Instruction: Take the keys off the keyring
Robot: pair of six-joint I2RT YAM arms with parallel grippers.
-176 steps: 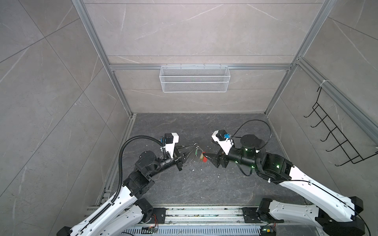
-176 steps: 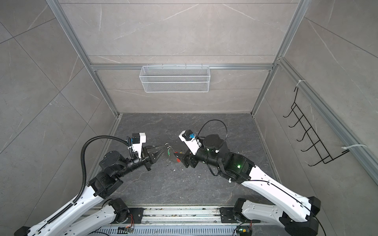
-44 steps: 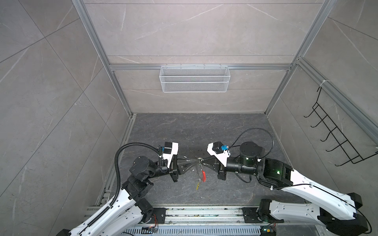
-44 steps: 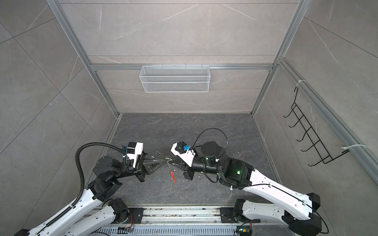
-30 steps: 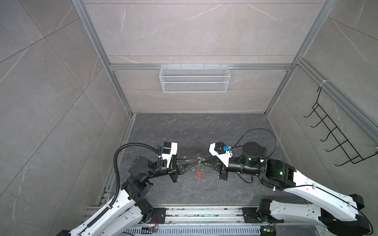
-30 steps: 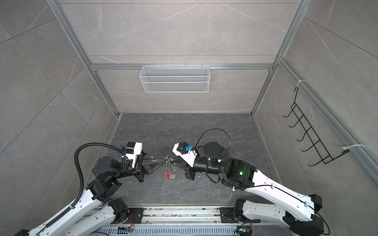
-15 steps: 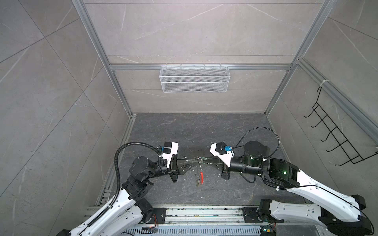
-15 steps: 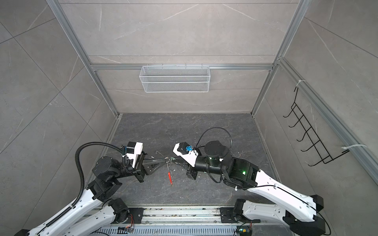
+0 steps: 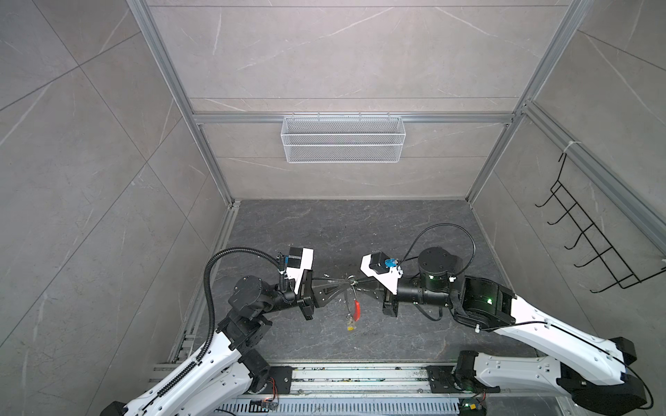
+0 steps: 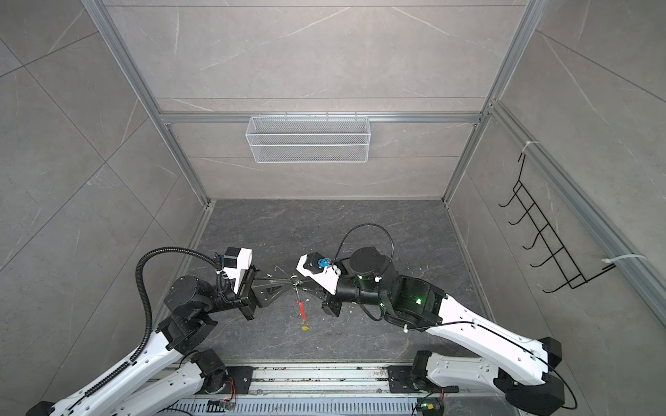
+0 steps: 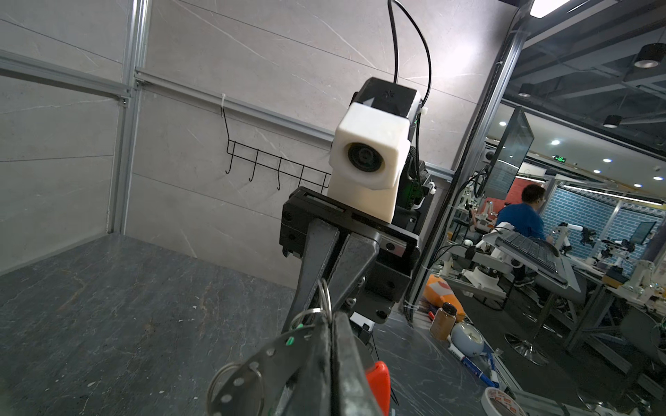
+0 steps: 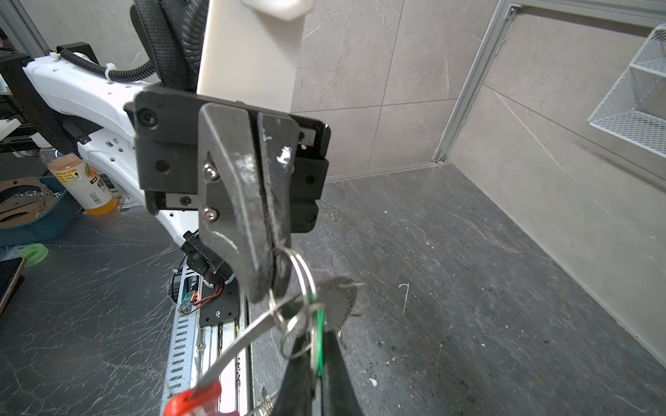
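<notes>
Wire keyring, clamped by left gripper and right gripper, above open floor.

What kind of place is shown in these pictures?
Most likely a robotics laboratory test cell: a tiled booth on an aluminium frame holds a wire basket and a hook rack, and the left wrist view shows workbenches with other small robots and a person.

Passage between the left gripper and right gripper is barred by the hanging keyring, while the floor behind is seen unobstructed.
</notes>
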